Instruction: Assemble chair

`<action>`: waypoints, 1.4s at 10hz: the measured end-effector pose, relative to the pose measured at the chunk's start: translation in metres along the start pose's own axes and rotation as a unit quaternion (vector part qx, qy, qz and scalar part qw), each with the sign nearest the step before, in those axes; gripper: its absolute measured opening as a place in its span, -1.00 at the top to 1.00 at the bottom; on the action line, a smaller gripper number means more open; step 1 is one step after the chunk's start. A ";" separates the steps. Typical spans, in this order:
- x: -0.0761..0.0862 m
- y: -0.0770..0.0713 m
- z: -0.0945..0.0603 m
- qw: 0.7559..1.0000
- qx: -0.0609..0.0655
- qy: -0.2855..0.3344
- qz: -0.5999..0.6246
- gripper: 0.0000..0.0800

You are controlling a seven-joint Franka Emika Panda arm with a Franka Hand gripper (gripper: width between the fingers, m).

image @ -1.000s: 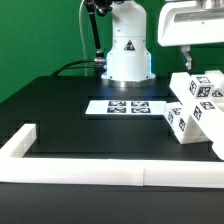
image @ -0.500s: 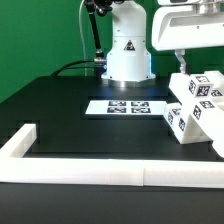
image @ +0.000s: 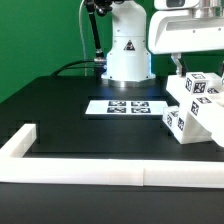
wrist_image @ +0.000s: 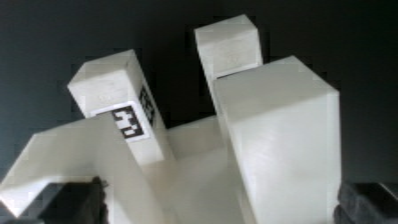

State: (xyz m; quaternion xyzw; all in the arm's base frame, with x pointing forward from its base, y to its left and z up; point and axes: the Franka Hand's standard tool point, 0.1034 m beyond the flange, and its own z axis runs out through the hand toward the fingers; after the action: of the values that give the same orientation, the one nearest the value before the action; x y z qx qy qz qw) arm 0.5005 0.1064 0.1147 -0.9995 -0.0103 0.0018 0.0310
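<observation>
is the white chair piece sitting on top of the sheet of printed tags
No, the chair assembly stands on the black table at the exterior view's right, beside the marker board, not on it.

a plain green wall (image: 45, 35) stands behind the matte black tabletop (image: 60, 115). a long low white border rail (image: 100, 172) edges its near side, under soft, even light.

Even, bright overhead light fills the exterior view; the black table (image: 60, 110) carries a faint sheen and soft shadows. The picture is small and slightly soft. In the wrist view, the white chair (wrist_image: 249, 130) parts are blurred, sunlit-bright on upper faces, grey on shaded sides.
</observation>
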 end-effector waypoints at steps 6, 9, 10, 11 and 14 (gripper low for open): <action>-0.010 0.008 0.010 1.000 -0.003 -0.002 0.003 -0.62; -0.009 0.006 0.007 1.000 -0.002 0.000 0.002 -0.62; -0.009 0.005 0.005 1.000 -0.001 0.002 0.003 -0.62; -0.008 0.002 0.001 1.000 0.000 0.004 0.003 -0.62; -0.005 -0.010 -0.011 1.000 0.004 0.005 0.010 -0.62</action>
State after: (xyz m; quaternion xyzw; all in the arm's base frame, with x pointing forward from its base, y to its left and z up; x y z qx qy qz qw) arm 0.4950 0.1151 0.1263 -0.9994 0.0000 -0.0025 0.0349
